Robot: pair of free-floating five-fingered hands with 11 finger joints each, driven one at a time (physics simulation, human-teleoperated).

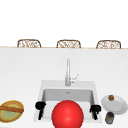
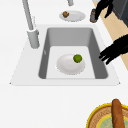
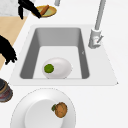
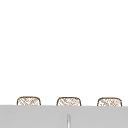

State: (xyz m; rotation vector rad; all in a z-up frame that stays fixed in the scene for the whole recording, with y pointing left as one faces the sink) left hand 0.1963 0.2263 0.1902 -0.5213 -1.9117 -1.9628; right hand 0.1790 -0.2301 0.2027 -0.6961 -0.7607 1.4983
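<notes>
In the sink basin point(image 2: 68, 37) lies a white plate point(image 2: 70, 65) with a green lime point(image 2: 77, 58) on its near-side rim; both show again in the right side view, plate point(image 3: 60, 67) and lime point(image 3: 49, 68). My left hand point(image 1: 40, 106) hovers over the sink's front left corner, fingers relaxed and holding nothing; it is the nearer hand point(image 2: 112, 51) in the left side view. My right hand point(image 1: 95, 109) hangs over the front right corner, also empty, next to a small dark jar point(image 1: 109, 117). In the right side view it is the nearer hand point(image 3: 7, 53).
A tall faucet point(image 1: 68, 72) stands behind the basin. A yellow wicker plate point(image 1: 11, 110) with a baguette sits on the left counter. A white plate point(image 1: 117, 105) with a brown food item point(image 1: 111, 97) lies on the right. A big red sphere point(image 1: 67, 115) covers the sink's front.
</notes>
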